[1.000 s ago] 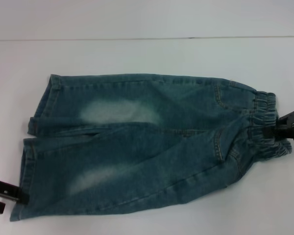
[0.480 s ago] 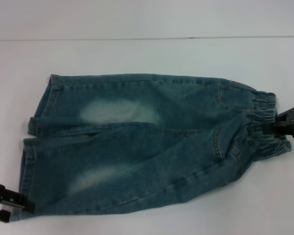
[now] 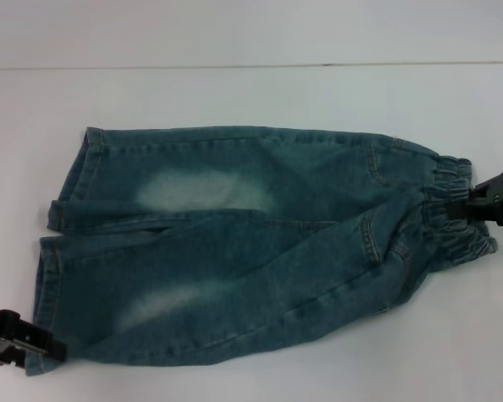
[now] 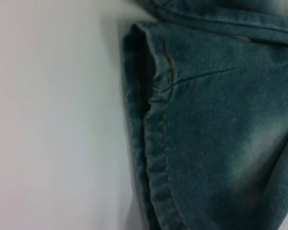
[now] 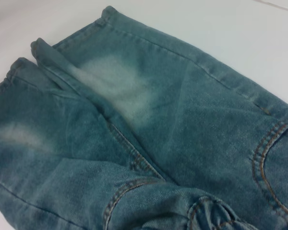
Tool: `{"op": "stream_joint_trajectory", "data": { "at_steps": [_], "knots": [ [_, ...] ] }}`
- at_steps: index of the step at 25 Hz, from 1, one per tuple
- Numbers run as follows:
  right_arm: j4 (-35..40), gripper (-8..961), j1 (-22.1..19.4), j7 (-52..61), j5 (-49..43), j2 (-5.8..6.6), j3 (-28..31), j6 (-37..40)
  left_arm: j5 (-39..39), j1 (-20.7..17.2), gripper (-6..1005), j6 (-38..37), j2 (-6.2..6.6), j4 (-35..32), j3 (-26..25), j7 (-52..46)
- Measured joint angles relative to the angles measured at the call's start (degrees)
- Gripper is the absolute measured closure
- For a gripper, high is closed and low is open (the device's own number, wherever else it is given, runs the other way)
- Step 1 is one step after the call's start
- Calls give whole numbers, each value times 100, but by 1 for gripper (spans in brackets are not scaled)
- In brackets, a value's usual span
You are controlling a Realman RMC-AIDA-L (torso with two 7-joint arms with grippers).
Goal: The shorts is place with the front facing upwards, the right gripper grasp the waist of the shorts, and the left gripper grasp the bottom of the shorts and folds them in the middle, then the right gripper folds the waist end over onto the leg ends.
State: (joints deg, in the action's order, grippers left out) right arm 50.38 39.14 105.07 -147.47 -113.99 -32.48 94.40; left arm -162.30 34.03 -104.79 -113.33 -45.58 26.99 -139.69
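Denim shorts (image 3: 243, 243) lie front up and spread across a white table (image 3: 251, 92), leg hems toward the robot's left and the gathered elastic waistband (image 3: 453, 213) toward its right, as two black claws meet the cloth from opposite ends. The right gripper (image 3: 474, 203) sits at the middle of the waistband, its tips against the puckered fabric, which bunches beside it; the jaws are closed on the band. The left gripper (image 3: 40, 349) lies at the near corner of the nearer leg hem (image 4: 151, 143), tips touching the stitched edge, but whether it has hold of the hem is unclear, since its wrist camera shows only the hem and bare table. The risk now lies in the grips. If the left claw catches only the top layer, or just the outer corner, the hem may slip free or peel open once lifted, leaving the fold lopsided. A shallow bite on the stretchy waistband could let it spring out. The near leg already runs askew with a diagonal crease, so uneven lifting would likely carry that skew into the lengthwise fold.
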Motion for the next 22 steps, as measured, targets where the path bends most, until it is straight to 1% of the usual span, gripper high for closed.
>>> {"op": "stream_joint_trajectory", "data": {
  "at_steps": [14,19,22],
  "knots": [
    [-34,911,16,8,0,-6,-14,-10,15,6,771,-40,-13,38,-4,242],
    [-40,911,14,-7,-1,-14,-13,-17,25,15,992,-53,-13,40,-24,306],
    [-40,911,10,-19,-1,-19,-9,-19,65,16,994,-53,-13,41,-32,338]
  ]
}}
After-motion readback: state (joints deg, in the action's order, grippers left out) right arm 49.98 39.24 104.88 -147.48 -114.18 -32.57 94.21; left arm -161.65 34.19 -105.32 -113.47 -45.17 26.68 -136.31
